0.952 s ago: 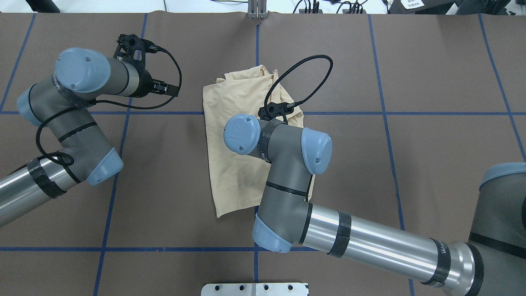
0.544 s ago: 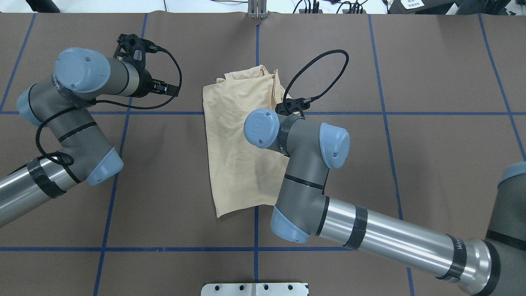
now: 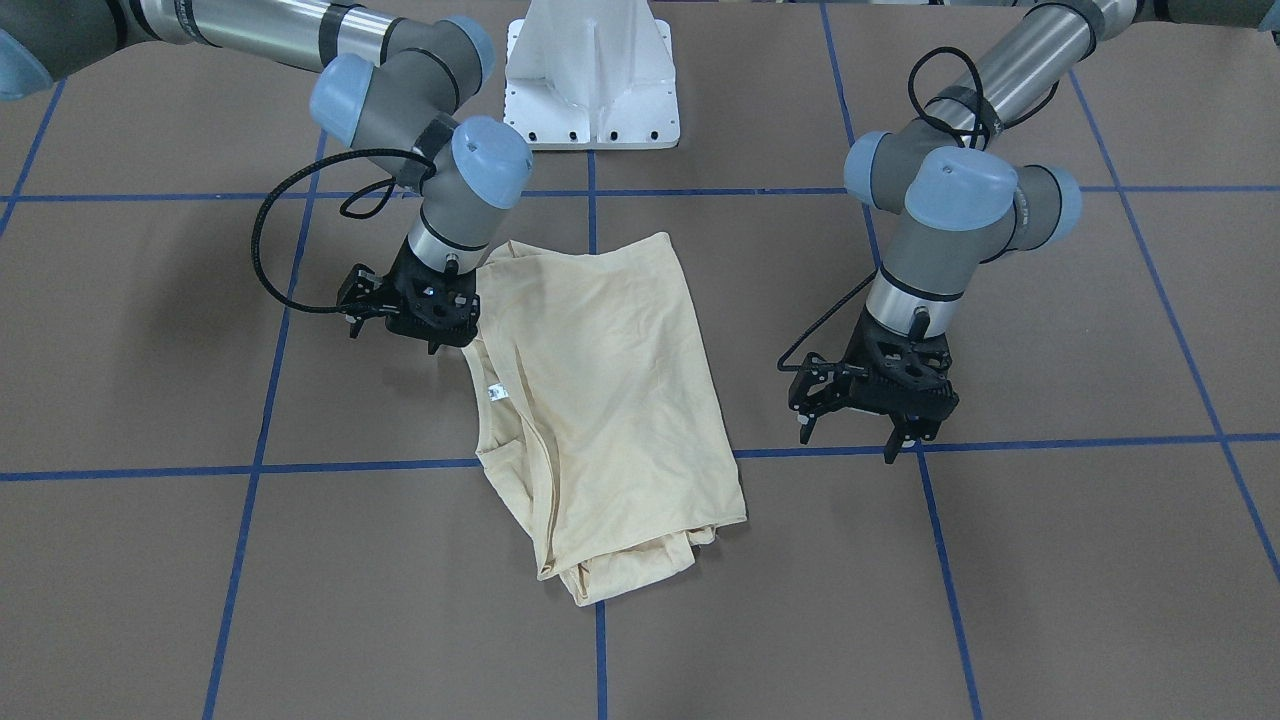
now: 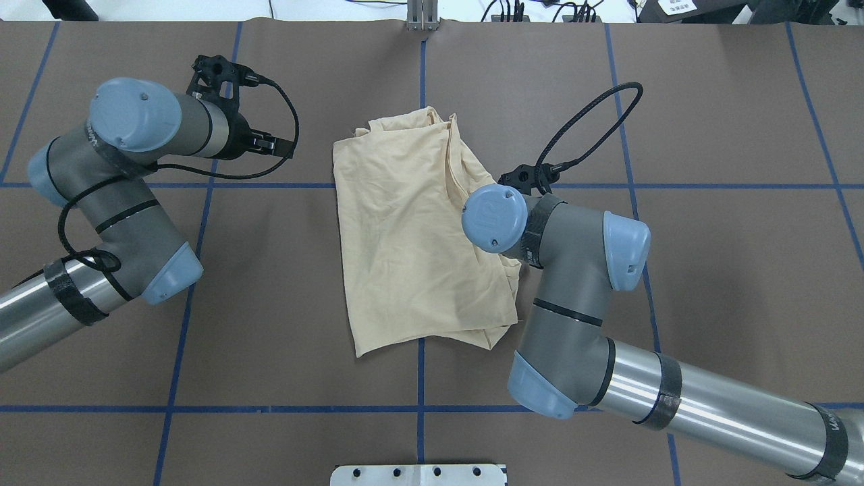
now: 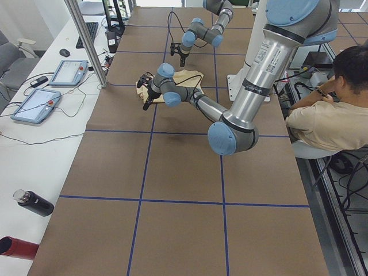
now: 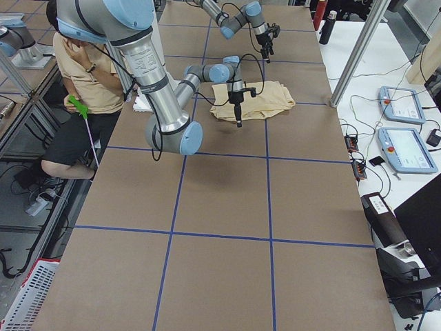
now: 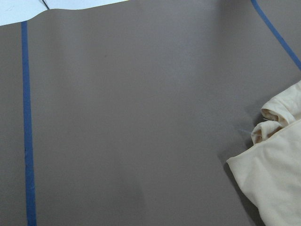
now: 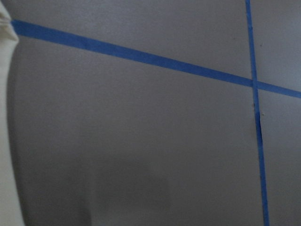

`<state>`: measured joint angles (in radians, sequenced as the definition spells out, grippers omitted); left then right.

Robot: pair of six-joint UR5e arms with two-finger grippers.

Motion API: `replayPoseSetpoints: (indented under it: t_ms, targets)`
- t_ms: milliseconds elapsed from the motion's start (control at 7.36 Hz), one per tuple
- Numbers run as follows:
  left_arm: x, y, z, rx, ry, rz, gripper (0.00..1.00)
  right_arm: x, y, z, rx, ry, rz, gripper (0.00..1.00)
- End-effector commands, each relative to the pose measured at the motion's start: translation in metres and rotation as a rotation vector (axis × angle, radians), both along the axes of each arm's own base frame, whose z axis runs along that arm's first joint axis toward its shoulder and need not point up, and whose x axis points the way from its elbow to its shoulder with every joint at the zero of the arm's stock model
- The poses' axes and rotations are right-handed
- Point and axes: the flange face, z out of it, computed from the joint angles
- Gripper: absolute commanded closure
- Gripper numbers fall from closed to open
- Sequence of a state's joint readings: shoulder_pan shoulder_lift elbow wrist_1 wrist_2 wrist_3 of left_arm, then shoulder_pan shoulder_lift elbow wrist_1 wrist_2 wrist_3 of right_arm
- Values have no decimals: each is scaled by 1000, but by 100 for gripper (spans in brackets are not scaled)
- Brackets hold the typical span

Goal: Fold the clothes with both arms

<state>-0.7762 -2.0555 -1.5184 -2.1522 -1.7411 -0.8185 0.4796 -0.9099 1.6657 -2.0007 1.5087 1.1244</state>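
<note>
While the grey tubular left arm (image 4: 121,175) has not budged over the last second, the matching right arm (image 4: 560,270) has drawn back sideways. Its blue-capped wrist was spread across the middle of the pale cream-yellow knit shirt (image 4: 412,236) and now stands at the cloth's edge on the robot's right.

That uncovers the garment. It lies in a rough upright rectangle at the middle of the brown paper-covered table (image 4: 709,101), straddling a blue tape line, print hidden, small white neck label (image 3: 494,393) showing along one long edge. The layers are bunched at the end far from the robot.

From across the table the black right gripper (image 3: 395,335) hangs just beside that edge with its fingers apparently spread and nothing in them. The black left gripper (image 3: 862,443) hovers well apart from the shirt, fingers plainly parted, empty.

My reading is that a lengthwise fold has just been laid and let go. Both hands are free, and a crosswise fold probably remains, along with tidying the bunched end.
</note>
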Motion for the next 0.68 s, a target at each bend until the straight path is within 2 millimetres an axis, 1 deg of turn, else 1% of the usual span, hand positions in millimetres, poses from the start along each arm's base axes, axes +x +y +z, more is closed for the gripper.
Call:
replayPoseSetpoints:
  t_ms: [0, 136, 272, 408, 544]
  targets:
    - [0, 0, 1, -2, -2, 0, 0, -3, -18, -72, 59, -150, 32, 0]
    - [0, 0, 2, -4, -1, -1, 0, -29, -37, -72, 75, -247, 34, 0]
    - [0, 0, 3, -5, -2, -1, 0, -60, -65, -61, 89, -278, 45, 0]
    - [0, 0, 4, -9, -1, -3, 0, -75, -85, -66, 91, -298, 69, 1]
    - [0, 0, 4, -10, 0, -4, 0, -84, -87, -58, 70, -281, 60, 5]
